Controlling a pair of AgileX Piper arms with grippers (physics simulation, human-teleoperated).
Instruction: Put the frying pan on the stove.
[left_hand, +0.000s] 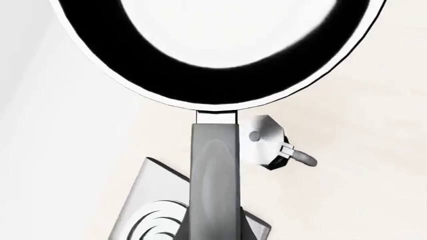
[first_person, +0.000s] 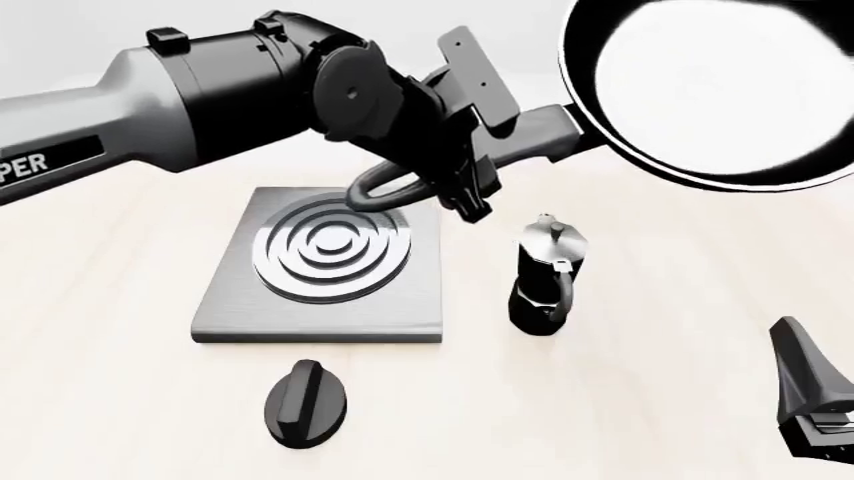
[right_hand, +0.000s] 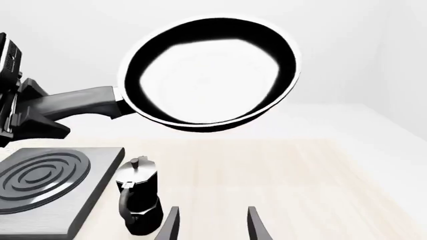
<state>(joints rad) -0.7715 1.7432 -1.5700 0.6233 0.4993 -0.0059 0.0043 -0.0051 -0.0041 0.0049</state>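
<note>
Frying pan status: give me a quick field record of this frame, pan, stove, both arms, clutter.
frying pan: airborne, held by its handle, off to the right of the stove, above the table
stove: flat on table, rings bare, nothing on it
left gripper: jaws shut on the pan handle
right gripper: jaws open, holding nothing, low and well away from the moka pot
moka pot: upright, just right of the stove
knob: on table in front of the stove
task state: pan not yet on stove

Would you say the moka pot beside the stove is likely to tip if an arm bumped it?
Probably yes. The moka pot stands upright, tall for its narrow base, so a push near its lid would likely topple it. It looks rigid. Its handle and faceted body should limit rolling.
</note>
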